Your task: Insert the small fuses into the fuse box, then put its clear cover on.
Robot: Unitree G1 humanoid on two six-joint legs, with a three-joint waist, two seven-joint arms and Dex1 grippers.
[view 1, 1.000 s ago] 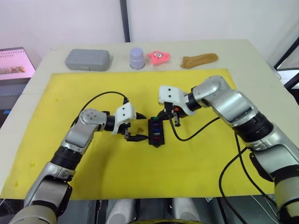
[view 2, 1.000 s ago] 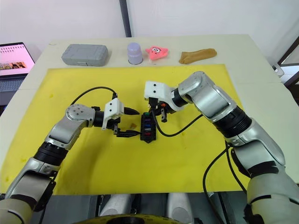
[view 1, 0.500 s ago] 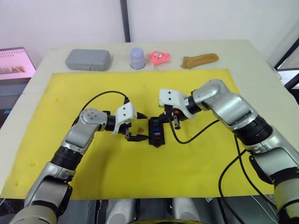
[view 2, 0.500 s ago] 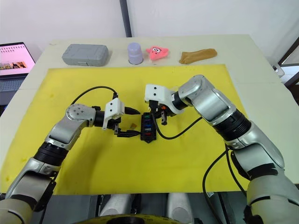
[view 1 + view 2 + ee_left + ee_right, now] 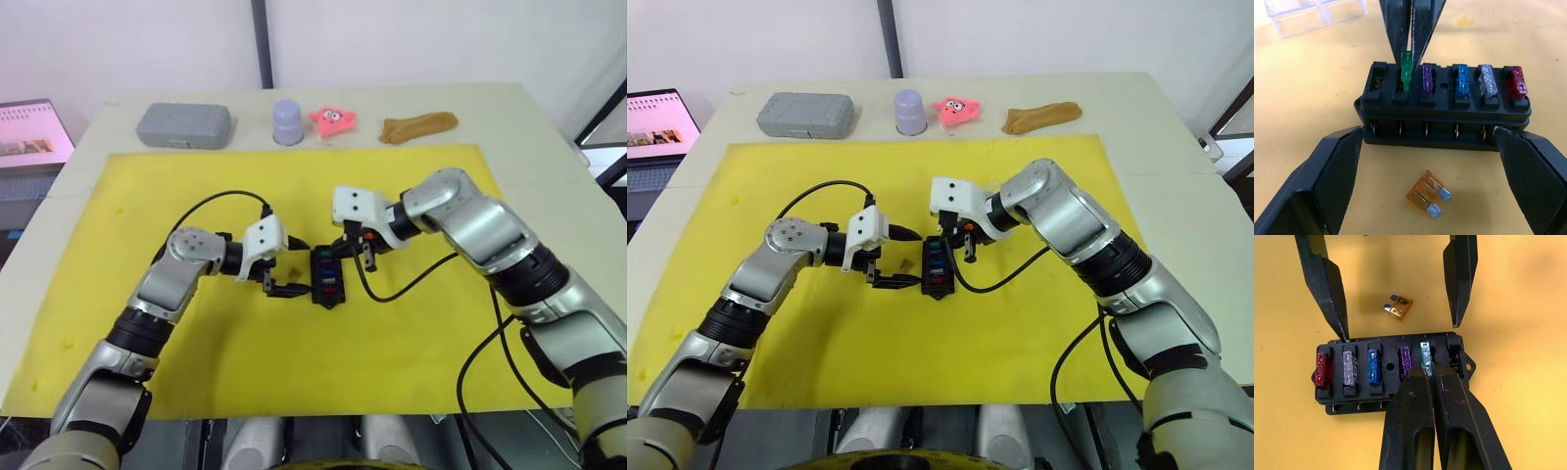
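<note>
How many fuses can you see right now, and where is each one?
6. Red, grey, blue and purple sit in the fuse box; green is held in the right gripper at its slot; orange lies on the mat.

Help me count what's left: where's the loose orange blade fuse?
The loose orange blade fuse lies on the yellow mat, between the open left gripper and the black fuse box.

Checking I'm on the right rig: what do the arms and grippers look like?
Both arms are silver-grey metal segments with black joints and a white housing at each wrist. The left gripper and right gripper each have two black tapered fingers; the left fingers show textured pads. A loose black cable loops from each wrist.
</note>
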